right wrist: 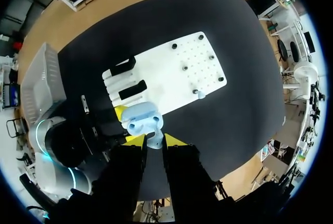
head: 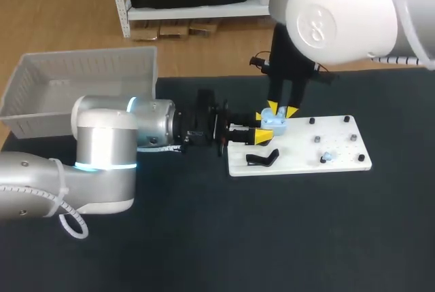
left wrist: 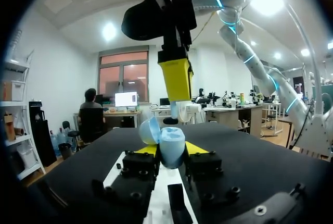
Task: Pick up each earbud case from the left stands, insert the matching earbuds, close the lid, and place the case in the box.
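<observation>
Case (left wrist: 170, 146) is a small pale blue shell of hard, smooth plastic. I judge it light, stiff and rather slippery. It stands open over the near end of the white board (head: 299, 164), and the left gripper (left wrist: 171, 149) is clamped on its lower half from two sides. That is the correct place to hold it, because the lid and its hinge look like the weak part and should not take any force.

The right gripper (right wrist: 154, 139) hangs just above the open case and points down. Its tips are pinched on a small pale blue piece, which I take for an earbud (right wrist: 154, 142). Such a tiny, rounded thing can easily turn or jump out of the tips, so it needs a soft and straight descent into its pocket.

Room is narrow here: the two grippers are very near each other, and a black stand (head: 262, 158) lies on the board just beside the left one. Another small blue piece (head: 327, 157) and some pegs (head: 317, 139) are further along the board. The box (head: 81, 75) waits at the far left, and the dark table (head: 204, 238) toward it appears open.
</observation>
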Robot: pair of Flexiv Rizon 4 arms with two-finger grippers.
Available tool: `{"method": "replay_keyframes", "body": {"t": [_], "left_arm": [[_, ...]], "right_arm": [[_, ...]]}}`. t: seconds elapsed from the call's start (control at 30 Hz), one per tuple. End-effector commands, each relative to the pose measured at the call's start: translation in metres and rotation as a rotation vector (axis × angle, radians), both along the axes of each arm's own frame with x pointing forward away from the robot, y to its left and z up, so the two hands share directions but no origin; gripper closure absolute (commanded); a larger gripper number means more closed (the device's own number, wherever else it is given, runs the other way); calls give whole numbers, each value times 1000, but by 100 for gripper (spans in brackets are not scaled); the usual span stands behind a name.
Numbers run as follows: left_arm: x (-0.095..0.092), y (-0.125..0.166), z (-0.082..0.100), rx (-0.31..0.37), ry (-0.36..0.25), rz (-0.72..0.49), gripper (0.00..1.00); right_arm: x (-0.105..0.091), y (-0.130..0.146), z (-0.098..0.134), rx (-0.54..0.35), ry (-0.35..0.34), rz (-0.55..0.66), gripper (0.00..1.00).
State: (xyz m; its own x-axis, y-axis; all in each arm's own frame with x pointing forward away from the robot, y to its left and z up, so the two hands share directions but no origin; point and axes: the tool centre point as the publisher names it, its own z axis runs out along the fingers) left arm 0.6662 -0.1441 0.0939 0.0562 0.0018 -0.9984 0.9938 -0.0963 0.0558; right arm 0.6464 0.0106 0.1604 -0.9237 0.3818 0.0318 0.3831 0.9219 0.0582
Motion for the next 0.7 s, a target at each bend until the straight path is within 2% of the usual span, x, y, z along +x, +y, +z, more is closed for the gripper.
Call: {"method": "replay_keyframes", "body": {"t": [0.03,0.7], "left_arm": [[-1,0,-1,-2,-2,6,100],[-1,0,-1,-2,-2,6,100]], "right_arm": [[0,-1,-3,-4,-2,-4,100],[2,3,-7,-22,7,10,100]]}}
